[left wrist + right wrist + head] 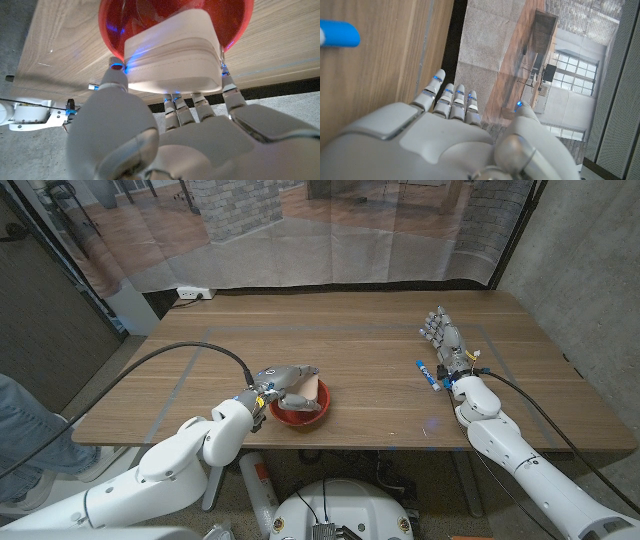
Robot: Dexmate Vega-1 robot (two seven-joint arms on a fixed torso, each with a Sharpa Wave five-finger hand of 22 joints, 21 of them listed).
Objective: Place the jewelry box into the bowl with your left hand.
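In the head view, low and left of centre, the left hand (281, 379) holds the pale jewelry box (309, 392) over the red bowl (300, 416), its fingers hiding part of the box, while the right hand (445, 340) stands with fingers apart and empty at the right, beside a blue marker (429, 374). The left wrist view shows the box gripped between thumb and fingers against the bowl's red inside, with the bowl cut off by the top edge. In the right wrist view the marker is cut off at the upper left, and the right hand's fingers (451, 98) reach out, holding nothing.
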